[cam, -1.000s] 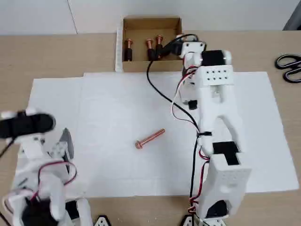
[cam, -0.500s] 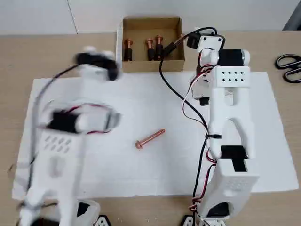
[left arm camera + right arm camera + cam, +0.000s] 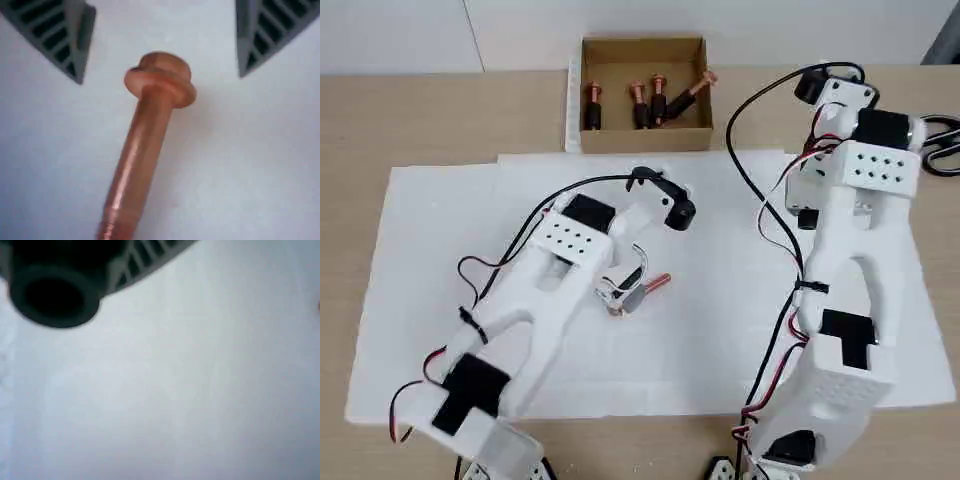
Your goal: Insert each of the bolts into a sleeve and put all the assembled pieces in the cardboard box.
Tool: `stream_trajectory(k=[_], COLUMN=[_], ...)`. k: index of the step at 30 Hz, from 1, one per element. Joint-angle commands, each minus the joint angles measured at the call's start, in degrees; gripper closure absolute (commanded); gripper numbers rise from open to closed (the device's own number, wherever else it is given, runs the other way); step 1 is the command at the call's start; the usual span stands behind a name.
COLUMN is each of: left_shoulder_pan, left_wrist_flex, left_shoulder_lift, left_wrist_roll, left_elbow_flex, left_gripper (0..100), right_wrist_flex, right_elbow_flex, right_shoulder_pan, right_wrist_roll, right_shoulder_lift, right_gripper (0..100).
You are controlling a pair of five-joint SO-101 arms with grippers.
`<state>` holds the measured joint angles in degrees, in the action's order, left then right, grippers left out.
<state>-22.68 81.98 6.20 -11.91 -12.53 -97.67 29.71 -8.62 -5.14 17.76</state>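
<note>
Now the left claw (image 3: 161, 77) is hanging spread wide at the copper bolt (image 3: 150, 150), one finger either side of its head, near the centre of the white sheet (image 3: 440, 250). Four assembled pieces (image 3: 638, 103) are lying in the cardboard box (image 3: 640, 142) at top centre.

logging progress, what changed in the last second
The left arm swung in from the left; its open left gripper now straddles the head of the loose bolt. The right arm drew back rightward from the cardboard box, leaving a fourth assembled piece inside. The bolt and other three pieces stayed put.
</note>
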Motion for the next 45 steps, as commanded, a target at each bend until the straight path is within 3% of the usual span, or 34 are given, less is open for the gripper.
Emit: stream_trajectory(k=[1,12,22,30,38,45], left_shoulder_pan=[-0.4,-0.4,-0.4,-0.4,0.2,4.4], left_wrist_flex=[-2.5,-7.5,-7.6,0.6,13.4,14.0], left_shoulder_lift=[1.6,9.4,9.4,9.3,9.3,9.8], left_wrist_roll=[-0.4,1.1,0.6,-3.7,-23.0,-49.6], left_elbow_flex=[2.8,2.9,3.0,13.8,27.9,31.1], left_gripper=[81,82,99,99,99,99], right_wrist_flex=[-0.7,-0.7,-0.7,-0.7,-0.7,-0.7], right_elbow_flex=[3.3,3.3,3.3,3.3,3.3,3.3], right_shoulder_pan=[-0.4,-0.5,-0.3,-0.4,-0.6,-0.6], right_wrist_roll=[0.2,0.2,0.3,0.3,0.3,0.3], right_shoulder_lift=[-4.6,-4.5,-4.2,-4.1,-4.1,-4.1], right_gripper=[99.5,99.5,99.5,99.5,99.5,99.5])
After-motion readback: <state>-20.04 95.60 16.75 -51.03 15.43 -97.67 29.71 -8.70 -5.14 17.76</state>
